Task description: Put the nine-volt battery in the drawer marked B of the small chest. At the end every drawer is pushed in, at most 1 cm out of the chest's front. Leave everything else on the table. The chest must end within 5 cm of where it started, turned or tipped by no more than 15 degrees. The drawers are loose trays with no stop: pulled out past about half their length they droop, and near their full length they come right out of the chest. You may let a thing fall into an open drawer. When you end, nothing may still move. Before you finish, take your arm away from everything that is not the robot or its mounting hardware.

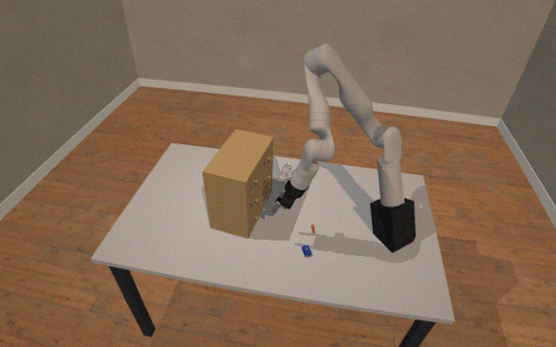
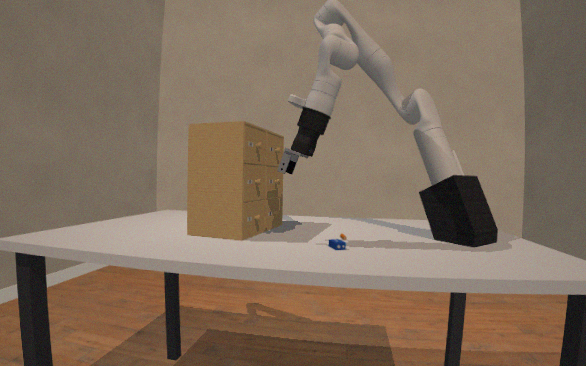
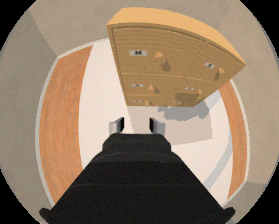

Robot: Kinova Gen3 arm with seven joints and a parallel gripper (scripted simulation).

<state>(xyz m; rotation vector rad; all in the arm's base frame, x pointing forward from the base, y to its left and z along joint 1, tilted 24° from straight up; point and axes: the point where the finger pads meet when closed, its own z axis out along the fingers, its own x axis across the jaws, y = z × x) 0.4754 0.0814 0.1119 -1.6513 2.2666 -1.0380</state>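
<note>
The pincer (image 2: 288,165) hung wide open and gripping nothing, tilted down toward the front of the small chest (image 2: 218,180) and just beside the right-hand column of drawer fronts, about level with the seam between the top and middle rows. All six drawers looked pushed in. The nine-volt battery (image 2: 337,244), a small blue block, lay on the bench (image 2: 118,245) to the right of the chest and nearer than it, well apart from the pincer, with a small orange object (image 2: 343,236) just beyond it.

Judging by this, the step in hand was the approach to a drawer knob, with the battery not yet touched. The next move called for lining the open fingers around the knob of the drawer marked B, closing on it, and drawing the tray out less than half its length so it would not droop, without dragging the chest along.

Each drawer front carried a small pale label beside its knob, seen best in the wrist view on the upper drawers (image 3: 138,52), but the letters other than an M on the upper-left one were too small and blurred to read, so which drawer was B could not be told.
</note>
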